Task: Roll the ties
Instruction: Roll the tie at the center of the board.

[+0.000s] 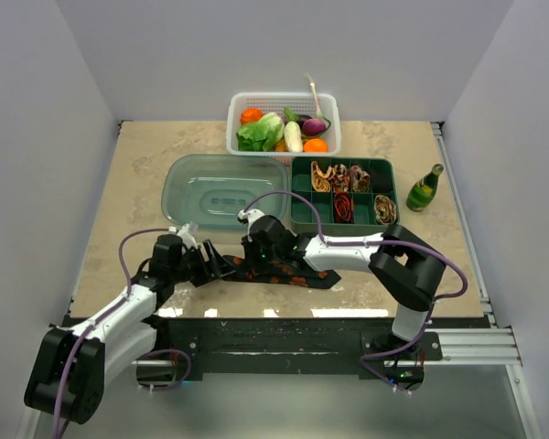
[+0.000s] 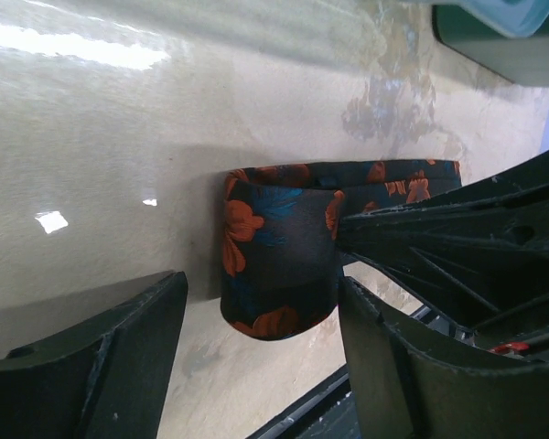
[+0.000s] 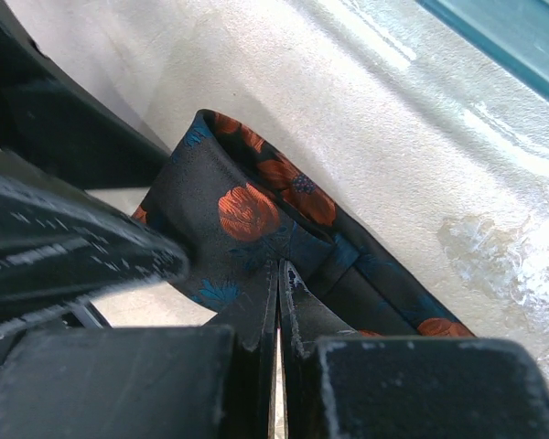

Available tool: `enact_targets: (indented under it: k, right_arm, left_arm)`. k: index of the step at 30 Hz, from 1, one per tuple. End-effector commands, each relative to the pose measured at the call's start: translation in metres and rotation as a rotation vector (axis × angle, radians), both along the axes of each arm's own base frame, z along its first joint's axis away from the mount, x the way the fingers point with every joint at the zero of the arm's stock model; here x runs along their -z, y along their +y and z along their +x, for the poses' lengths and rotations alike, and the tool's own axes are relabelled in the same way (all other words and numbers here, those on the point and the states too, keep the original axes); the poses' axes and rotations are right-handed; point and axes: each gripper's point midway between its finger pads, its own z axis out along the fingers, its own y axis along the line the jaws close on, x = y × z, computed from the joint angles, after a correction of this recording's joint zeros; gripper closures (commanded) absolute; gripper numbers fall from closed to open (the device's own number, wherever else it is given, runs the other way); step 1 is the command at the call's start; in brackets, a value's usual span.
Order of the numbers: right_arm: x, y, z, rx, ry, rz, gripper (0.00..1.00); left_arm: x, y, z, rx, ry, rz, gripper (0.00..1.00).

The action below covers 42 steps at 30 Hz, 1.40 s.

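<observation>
I use the green box (image 1: 384, 162) as my mark. It sits far out on the table (image 1: 137, 183) and has little rooms inside. Some rooms hold rolled ties (image 1: 334, 176).

The black tie (image 1: 293, 274) with orange flowers lies flat on the table. It is on the near side of the green box, toward the arm bases, and apart from it. Its end farthest from the green box is folded over into a short, fat loop.

My left gripper (image 2: 261, 302) is at that folded end. Its two fingers (image 2: 101, 357) stand apart, one on each side of the loop. The loop sits between them and is not squeezed.

My right gripper (image 3: 279, 288) is just beside it, a bit closer to the green box. Its two fingers are pressed tight together. Their tips are right against the cloth at the fold. I cannot tell if any cloth is caught between them.

A clear lid (image 1: 224, 190) lies just left of the green box. A white basket (image 1: 284, 99) of toy food is behind the box. A small green bottle (image 1: 425, 188) stands to the right of it.
</observation>
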Motion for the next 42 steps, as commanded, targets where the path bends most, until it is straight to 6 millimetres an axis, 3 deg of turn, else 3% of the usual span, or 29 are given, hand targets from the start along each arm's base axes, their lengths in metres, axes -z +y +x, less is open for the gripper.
enact_targets:
  k: [1, 3, 8, 15, 22, 29, 42]
  right_arm:
    - [-0.001, -0.002, -0.002, 0.01, 0.002, 0.006, 1.0]
    - [0.0, -0.001, -0.003, 0.008, 0.009, 0.012, 1.0]
    - [-0.002, 0.002, -0.004, 0.006, 0.016, 0.026, 1.0]
    - [-0.008, 0.006, -0.003, -0.006, 0.011, 0.04, 1.0]
    - [-0.017, 0.005, 0.0, -0.004, -0.013, 0.035, 1.0]
    - [-0.014, 0.01, 0.001, -0.011, -0.006, 0.039, 1.0]
    - [-0.021, 0.021, 0.005, -0.008, -0.005, 0.076, 1.0]
  left_arm:
    - [-0.011, -0.012, 0.012, 0.009, -0.097, -0.052, 0.34]
    - [-0.006, -0.013, 0.009, 0.011, -0.096, -0.064, 0.39]
    - [-0.017, -0.019, 0.014, 0.02, -0.171, -0.115, 0.54]
    - [-0.023, -0.018, 0.022, 0.022, -0.184, -0.077, 0.64]
    - [-0.017, -0.011, 0.025, 0.036, -0.148, 0.055, 0.71]
    - [-0.016, -0.008, 0.025, 0.056, -0.104, 0.174, 0.86]
    - [-0.043, -0.018, 0.031, 0.055, -0.149, 0.39, 1.0]
